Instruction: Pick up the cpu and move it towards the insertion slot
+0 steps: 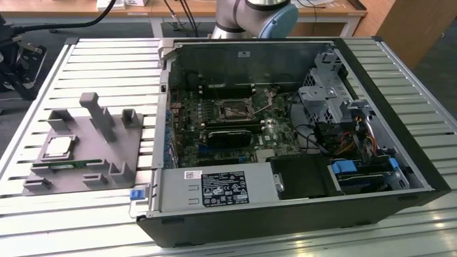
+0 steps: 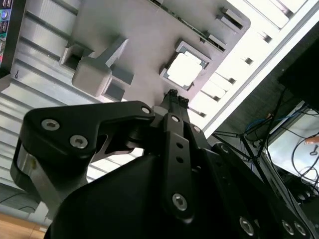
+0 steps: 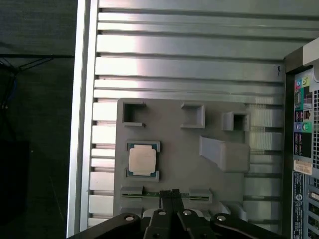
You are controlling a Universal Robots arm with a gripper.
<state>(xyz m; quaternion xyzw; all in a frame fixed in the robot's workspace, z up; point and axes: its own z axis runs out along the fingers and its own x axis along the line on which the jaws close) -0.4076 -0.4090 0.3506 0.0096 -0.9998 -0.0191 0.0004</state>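
**CPU in tray; fingers shut, empty**

The cpu sits face-up in a recess of the grey plastic tray. The fingers have their tips pressed together, hold nothing, and hang over the tray by the green memory stick. In the exterior view the tray lies on the slatted surface at 9 o'clock of the open computer case. The insertion slot is on the motherboard, at 12 o'clock of the black card, well apart from the cpu.

The cpu, square and silver-faced, lies flat in the grey tray; the insertion slot, silver-framed, sits well apart on the motherboard.
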